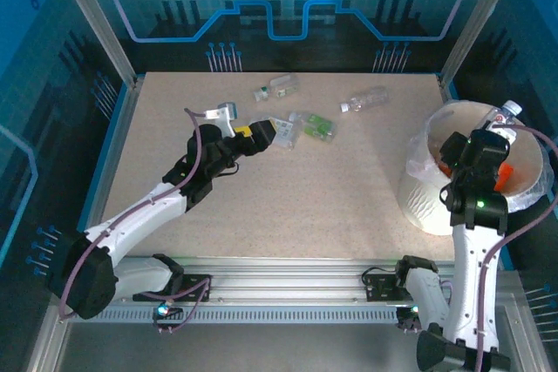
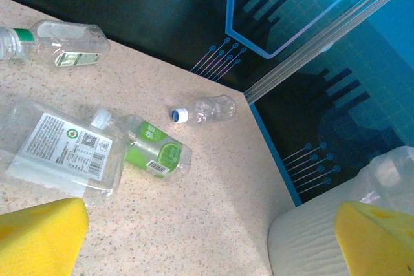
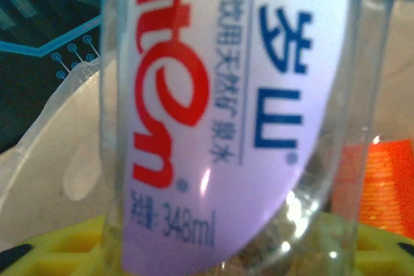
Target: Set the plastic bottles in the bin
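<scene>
Four plastic bottles were seen lying on the speckled table ahead of the left gripper. Its yellow foam pads were spread wide with nothing between them, a stance judged to be readied for a pick. Nearest the fingers lay a flat clear bottle with a white printed label, just beside a clear bottle with a green label and barcode. Further beyond were a small clear bottle with a blue cap and a clear bottle with a green neck band. Their print was too small to be read. The white ribbed bin stood beside the right-hand pad.

Over that bin's mouth a clear bottle with a white label was presented between the fingers of the right gripper, presumably so that it would drop inside — whether it was clamped or loose could not be told. On its label were read "348ml", blue characters "岁山", the line "饮用天然矿泉水" and red Latin letters cut off by the frame.
</scene>
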`<action>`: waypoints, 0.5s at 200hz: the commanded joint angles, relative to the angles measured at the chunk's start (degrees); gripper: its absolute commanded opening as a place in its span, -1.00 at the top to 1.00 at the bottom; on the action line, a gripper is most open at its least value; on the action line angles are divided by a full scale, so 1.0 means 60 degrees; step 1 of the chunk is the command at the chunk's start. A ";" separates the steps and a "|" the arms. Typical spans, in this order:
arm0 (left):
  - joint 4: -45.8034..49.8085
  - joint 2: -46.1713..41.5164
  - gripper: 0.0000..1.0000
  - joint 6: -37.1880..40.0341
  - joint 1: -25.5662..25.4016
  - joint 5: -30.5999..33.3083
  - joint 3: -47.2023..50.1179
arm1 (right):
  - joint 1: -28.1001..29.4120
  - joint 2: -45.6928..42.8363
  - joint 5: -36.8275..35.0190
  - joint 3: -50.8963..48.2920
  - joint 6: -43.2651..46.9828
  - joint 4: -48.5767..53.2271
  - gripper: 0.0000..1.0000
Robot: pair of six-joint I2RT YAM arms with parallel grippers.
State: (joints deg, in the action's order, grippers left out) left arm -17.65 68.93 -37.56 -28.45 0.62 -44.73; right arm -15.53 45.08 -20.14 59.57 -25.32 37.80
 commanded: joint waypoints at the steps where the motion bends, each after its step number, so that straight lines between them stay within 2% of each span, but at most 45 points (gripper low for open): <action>1: 0.0127 0.0098 -0.98 -0.0127 0.0070 -0.0098 -0.0329 | -0.0282 0.0273 0.1118 0.0226 -0.0507 0.0296 -0.40; 31: 0.0180 0.0099 -0.98 -0.0141 0.0069 -0.0053 -0.0281 | -0.0297 0.0590 0.2167 0.0466 -0.0556 0.0189 -0.62; 100: 0.0260 0.0114 -0.98 -0.0204 0.0087 0.0024 -0.0158 | -0.0298 0.0240 0.2815 0.0688 -0.0424 0.0044 -0.76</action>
State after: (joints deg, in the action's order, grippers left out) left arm -16.71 69.38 -37.58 -28.34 0.64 -44.80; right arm -16.58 47.94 -5.63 61.63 -27.90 38.39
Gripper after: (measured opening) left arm 0.990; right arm 0.872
